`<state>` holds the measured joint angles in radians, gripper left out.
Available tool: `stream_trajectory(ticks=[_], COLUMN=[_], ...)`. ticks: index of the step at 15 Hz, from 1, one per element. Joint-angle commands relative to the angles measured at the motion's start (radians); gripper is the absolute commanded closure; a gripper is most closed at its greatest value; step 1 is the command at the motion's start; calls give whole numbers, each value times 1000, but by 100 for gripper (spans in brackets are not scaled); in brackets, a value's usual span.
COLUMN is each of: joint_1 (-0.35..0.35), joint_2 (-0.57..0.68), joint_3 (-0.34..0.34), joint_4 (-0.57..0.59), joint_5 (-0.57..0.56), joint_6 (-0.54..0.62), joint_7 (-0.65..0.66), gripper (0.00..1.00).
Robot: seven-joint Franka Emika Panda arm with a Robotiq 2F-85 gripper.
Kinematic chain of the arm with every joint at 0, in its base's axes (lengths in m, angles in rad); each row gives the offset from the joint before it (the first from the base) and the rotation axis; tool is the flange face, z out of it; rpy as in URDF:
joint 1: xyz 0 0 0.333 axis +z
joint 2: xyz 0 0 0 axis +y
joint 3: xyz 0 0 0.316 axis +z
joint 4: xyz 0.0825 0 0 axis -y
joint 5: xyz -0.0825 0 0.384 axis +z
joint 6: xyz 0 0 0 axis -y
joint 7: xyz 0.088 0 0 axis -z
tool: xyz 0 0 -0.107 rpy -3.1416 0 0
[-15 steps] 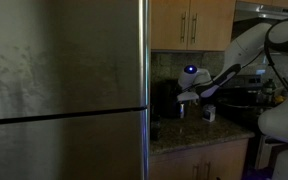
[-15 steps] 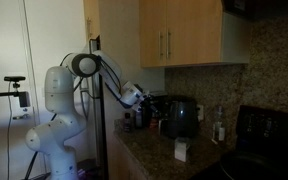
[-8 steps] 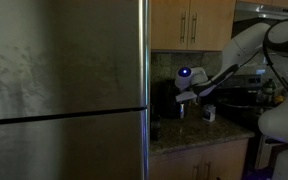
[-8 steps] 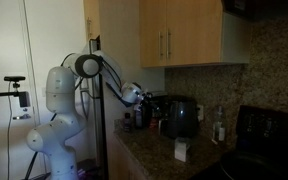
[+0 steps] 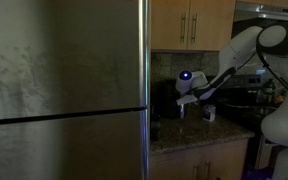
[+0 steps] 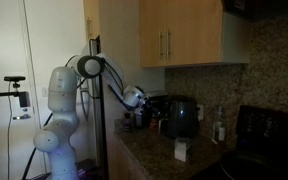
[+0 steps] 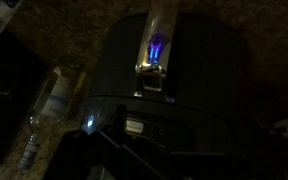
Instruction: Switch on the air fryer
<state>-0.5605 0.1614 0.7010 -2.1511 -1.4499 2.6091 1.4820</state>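
The air fryer (image 6: 181,116) is a black, glossy, rounded box at the back of the granite counter. In the wrist view its top (image 7: 199,60) fills the middle and reflects a blue light, and a small lit panel shows on its near edge. It is a dark shape beside the fridge in an exterior view (image 5: 168,100). My gripper (image 6: 137,102) hangs over the counter right at the air fryer. It also shows in an exterior view (image 5: 185,101), under the wrist's blue light. Its jaws are too dark to read.
A large steel fridge (image 5: 64,90) stands beside the counter. A small white box (image 6: 181,150) sits near the counter's front edge. A clear bottle (image 7: 50,103) stands next to the air fryer. Wooden cabinets (image 6: 179,35) hang above. A dark stove (image 6: 264,130) stands at the far end.
The arm has shifted slightly and the gripper has dropped a little toward the counter. Nothing else has moved.
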Motion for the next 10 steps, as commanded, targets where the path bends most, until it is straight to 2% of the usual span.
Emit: stream_trajectory(ticks=[1, 3, 4, 5, 8, 10], joint_1=[211, 221, 73, 110, 122, 136], joint_2=[-20, -16, 18, 29, 33, 35], joint_3=[-227, -239, -78, -114, -105, -100], joint_4=[-1, -1, 9, 20, 39, 57], joint_5=[34, 35, -2, -13, -53, -70], joint_6=[39, 43, 10, 40, 57, 29], joint_7=[-11, -13, -2, -8, 10, 27], gripper=[0, 0, 0, 0, 0, 0])
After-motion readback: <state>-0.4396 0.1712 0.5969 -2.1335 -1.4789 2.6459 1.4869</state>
